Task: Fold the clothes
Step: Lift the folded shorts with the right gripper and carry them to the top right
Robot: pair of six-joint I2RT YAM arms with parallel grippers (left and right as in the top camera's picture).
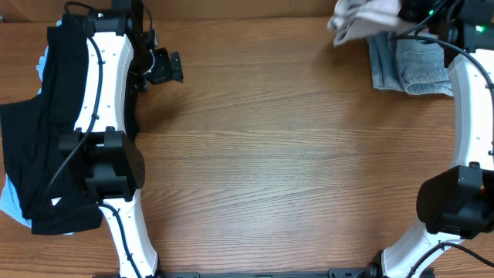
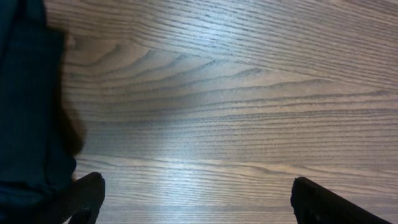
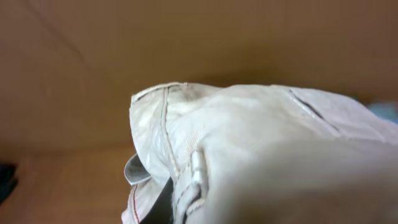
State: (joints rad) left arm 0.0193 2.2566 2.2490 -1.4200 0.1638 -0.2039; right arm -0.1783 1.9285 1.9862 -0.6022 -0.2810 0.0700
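Note:
The pale beige khaki shorts (image 1: 363,17) hang bunched at the back right, lifted off the table. They fill the right wrist view (image 3: 261,149), where seams and a belt loop show. My right gripper (image 1: 405,19) is shut on them, and the cloth hides its fingers. Faded blue denim shorts (image 1: 409,66) lie folded just below, on the table. Black garments (image 1: 31,147) lie piled at the left edge under my left arm; one edge shows in the left wrist view (image 2: 28,106). My left gripper (image 1: 166,66) (image 2: 196,199) is open and empty over bare wood, right of the black pile.
A light blue cloth (image 1: 14,205) peeks out beneath the black pile. The wooden table (image 1: 270,154) spans the view. The right arm's base (image 1: 455,201) stands at the front edge, right of centre, and the left arm's base (image 1: 112,166) at the left.

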